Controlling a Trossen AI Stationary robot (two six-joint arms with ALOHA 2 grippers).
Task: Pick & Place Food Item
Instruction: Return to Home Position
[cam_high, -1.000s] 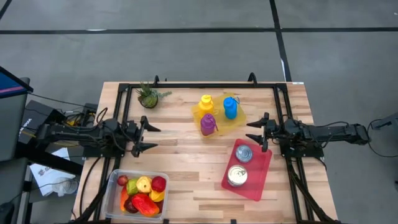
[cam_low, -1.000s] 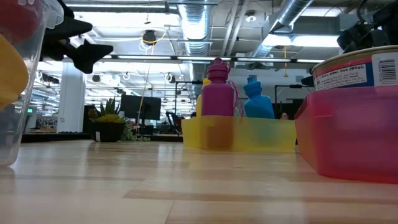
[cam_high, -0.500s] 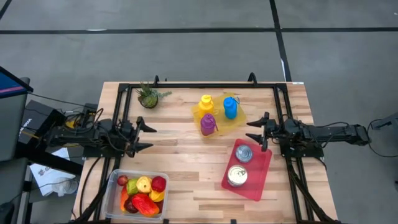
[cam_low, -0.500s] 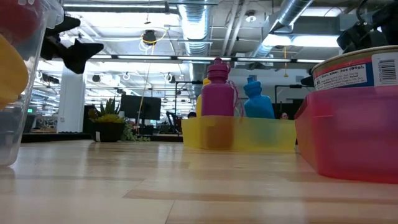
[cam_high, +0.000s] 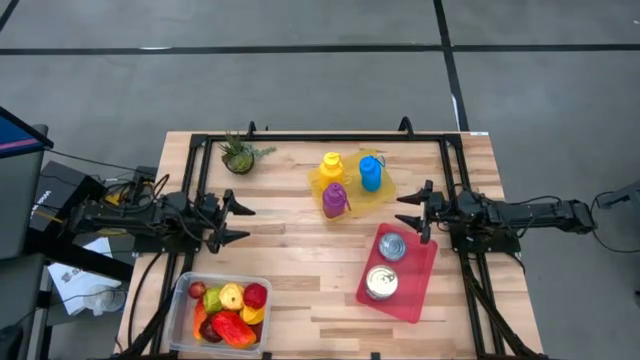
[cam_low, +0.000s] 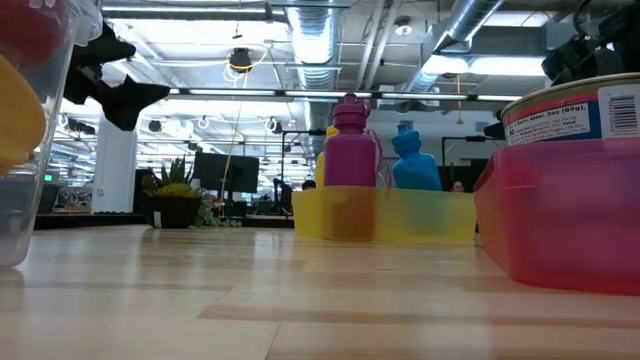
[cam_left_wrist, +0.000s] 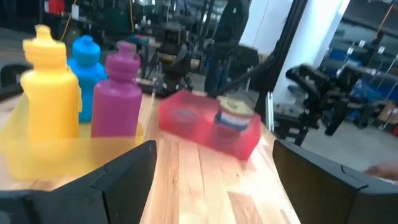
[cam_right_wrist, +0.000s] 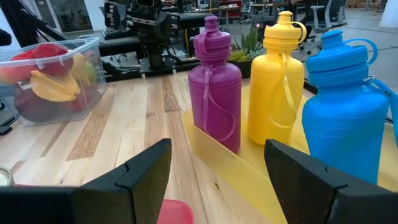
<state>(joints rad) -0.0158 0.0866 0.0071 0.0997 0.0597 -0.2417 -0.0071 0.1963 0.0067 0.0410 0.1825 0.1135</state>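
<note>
A clear bin (cam_high: 225, 312) of toy fruit stands on the table's near left; the right wrist view shows the bin (cam_right_wrist: 50, 81) too. A red tray (cam_high: 412, 290) at the near right holds two cans (cam_high: 381, 282). My left gripper (cam_high: 243, 222) hovers open at the table's left, pointing level toward the right, far of the bin. My right gripper (cam_high: 405, 212) hovers open at the right, pointing left, just far of the red tray. Neither has anything between its fingers, as the views of my left gripper (cam_left_wrist: 214, 180) and my right gripper (cam_right_wrist: 217, 180) show.
A yellow tray (cam_high: 375, 198) at the far middle holds purple (cam_high: 335, 200), yellow (cam_high: 331, 166) and blue (cam_high: 370, 173) bottles. A small potted plant (cam_high: 238, 153) stands at the far left. Black frame rails (cam_high: 320, 137) run along the table's far and side edges. Bare wood lies between the grippers.
My left gripper has rolled a little about the line it points along, staying open above the table's left side. My right gripper and all the objects have kept still.
</note>
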